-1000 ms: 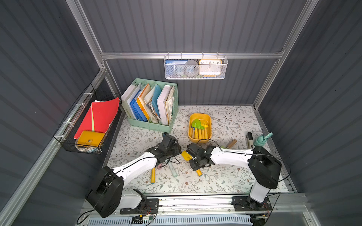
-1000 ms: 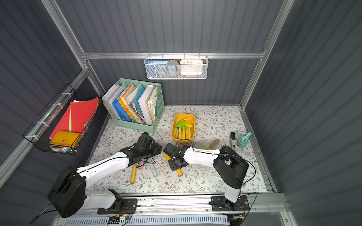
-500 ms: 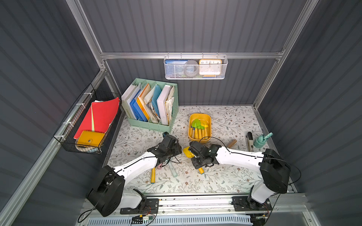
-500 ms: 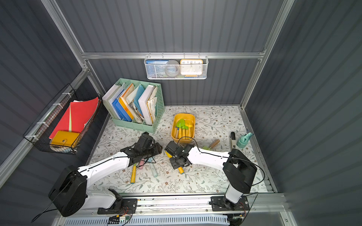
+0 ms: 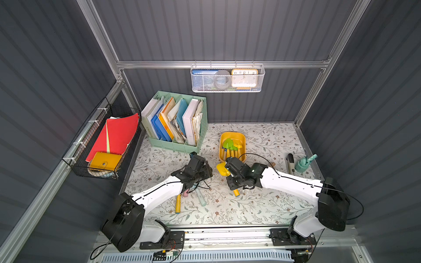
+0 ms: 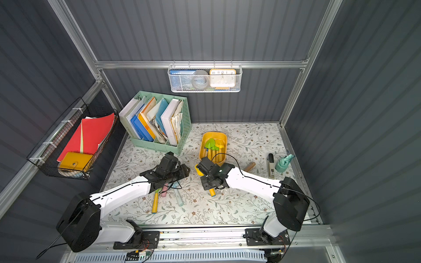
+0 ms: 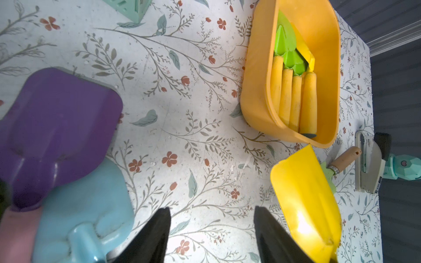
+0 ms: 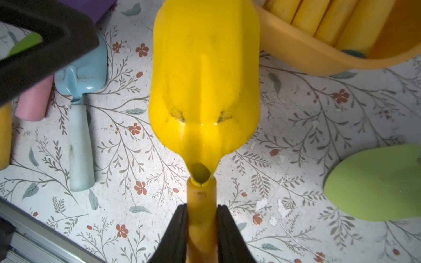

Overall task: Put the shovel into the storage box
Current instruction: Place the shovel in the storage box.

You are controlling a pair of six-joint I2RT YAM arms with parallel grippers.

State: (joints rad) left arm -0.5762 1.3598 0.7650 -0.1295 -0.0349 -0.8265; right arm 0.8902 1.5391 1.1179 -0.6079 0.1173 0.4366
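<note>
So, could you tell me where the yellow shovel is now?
In a top view the yellow shovel sits mid-table, handle clamped in the right end effector, blade by the near end of the storage box.

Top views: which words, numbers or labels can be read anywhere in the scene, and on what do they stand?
"10 11 12 1 2": numerals on the yellow-framed clock in the white wire-mesh basket.
Too small to read: white print on the blue box in that basket.
Too small to read: lettering on the grey-green binder spine in the mint-green slotted file organiser.
Blurred: label on the grey-and-black stapler.
</note>
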